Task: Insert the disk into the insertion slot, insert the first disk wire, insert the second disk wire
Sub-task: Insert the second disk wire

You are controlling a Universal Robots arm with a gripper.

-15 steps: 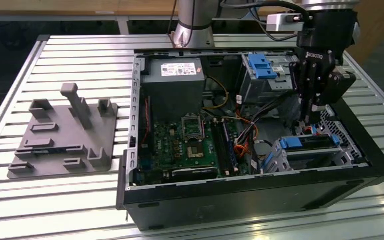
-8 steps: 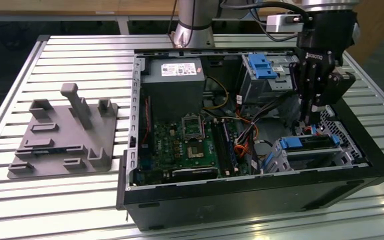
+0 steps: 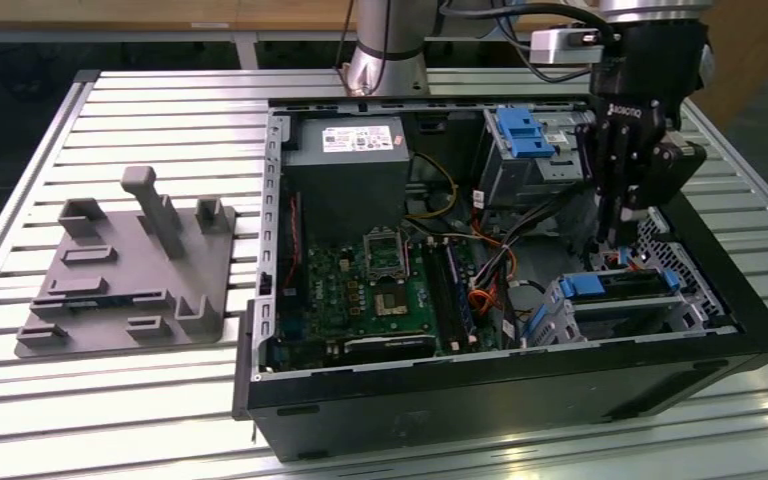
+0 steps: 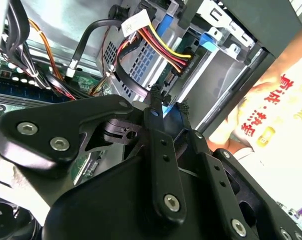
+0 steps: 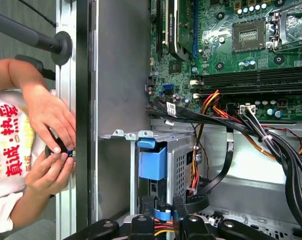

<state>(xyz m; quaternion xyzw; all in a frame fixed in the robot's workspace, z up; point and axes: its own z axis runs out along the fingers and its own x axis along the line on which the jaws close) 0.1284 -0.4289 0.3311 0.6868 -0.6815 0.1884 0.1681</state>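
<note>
On the slatted metal table (image 3: 144,110) stands the open computer case (image 3: 491,390). The disk (image 3: 628,285) sits in the insertion slot (image 3: 688,295) (blue bracket showing). Just above it, the gripper (image 3: 608,248), fingers nearly together, pinches a blue-ended disk wire (image 5: 163,216). Which wire this is, and whether either is plugged in, stays hidden.

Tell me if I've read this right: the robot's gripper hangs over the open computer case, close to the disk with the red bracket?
Not quite. The bracket is blue, not red, as the exterior view shows. The rest holds: the gripper hangs over the open computer case, close to the disk.
</note>
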